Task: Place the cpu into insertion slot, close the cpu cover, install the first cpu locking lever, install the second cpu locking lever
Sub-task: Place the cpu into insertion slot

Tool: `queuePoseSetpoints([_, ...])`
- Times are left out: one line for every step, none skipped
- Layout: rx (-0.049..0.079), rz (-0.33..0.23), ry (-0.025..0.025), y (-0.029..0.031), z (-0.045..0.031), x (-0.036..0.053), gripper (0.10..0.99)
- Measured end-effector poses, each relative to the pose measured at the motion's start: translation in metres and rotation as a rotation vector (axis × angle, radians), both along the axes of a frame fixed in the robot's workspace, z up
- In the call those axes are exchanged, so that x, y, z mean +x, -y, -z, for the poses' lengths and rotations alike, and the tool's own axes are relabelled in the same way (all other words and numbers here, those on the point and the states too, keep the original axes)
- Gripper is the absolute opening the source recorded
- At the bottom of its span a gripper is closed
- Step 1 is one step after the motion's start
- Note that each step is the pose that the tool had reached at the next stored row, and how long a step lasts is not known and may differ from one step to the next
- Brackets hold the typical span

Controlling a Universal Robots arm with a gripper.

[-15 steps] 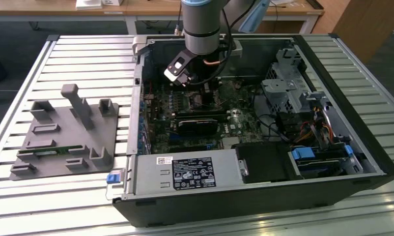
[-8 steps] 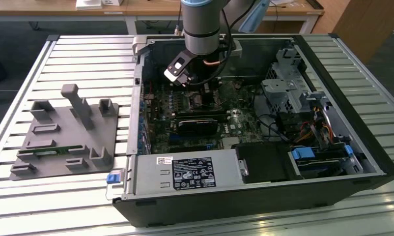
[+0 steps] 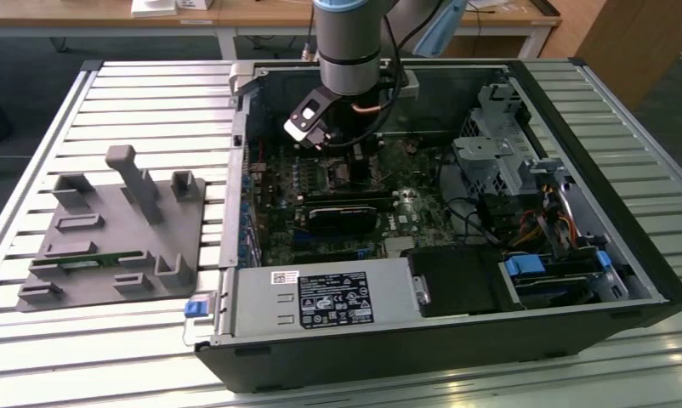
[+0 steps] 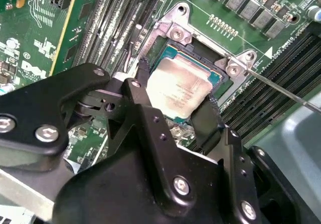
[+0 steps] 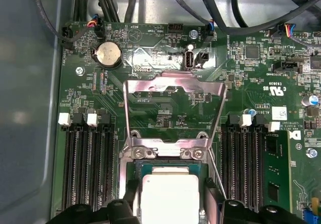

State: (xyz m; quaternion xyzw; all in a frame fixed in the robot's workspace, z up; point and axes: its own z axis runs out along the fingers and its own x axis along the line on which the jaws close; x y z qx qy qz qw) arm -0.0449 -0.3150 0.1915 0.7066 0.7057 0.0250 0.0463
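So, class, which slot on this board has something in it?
The square insertion slot under the gripper, holding the cpu, and one long memory slot, holding a green module; the other long memory slots look empty.

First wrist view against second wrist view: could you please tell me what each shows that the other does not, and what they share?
First wrist view: the cpu cover, swung open over the board, and a round coin cell. Second wrist view: a row of grey square components, and the black linkage arms of the gripper. Shared: the cpu sitting in the insertion slot, the gripper straddling it, and long black memory slots.
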Motion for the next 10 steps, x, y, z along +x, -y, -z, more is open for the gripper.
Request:
queuePoseSetpoints([0.000,0.000,0.0001,-0.0005,0.0001,0.0000,0.616])
queuePoseSetpoints([0.000,0.000,0.0001,-0.0011,0.0001,0.0000,0.616])
queuePoseSetpoints([0.000,0.000,0.0001,-0.0018,0.0001,0.0000,0.616])
queuePoseSetpoints([0.000,0.000,0.0001,-0.0024,0.0001,0.0000,0.616])
queuePoseSetpoints([0.000,0.000,0.0000,-0.0030,0.0002,0.0000,0.616])
queuePoseSetpoints([0.000,0.000,0.0001,-0.0033,0.0003,0.0000,0.616])
queuePoseSetpoints([0.000,0.000,0.0001,-0.0035,0.0003,0.0000,0.616])
queuePoseSetpoints([0.000,0.000,0.0000,-0.0038,0.0004,0.0000,0.616])
queuePoseSetpoints([0.000,0.000,0.0000,-0.0039,0.0004,0.0000,0.616])
queuePoseSetpoints([0.000,0.000,0.0000,-0.0039,0.0005,0.0000,0.616])
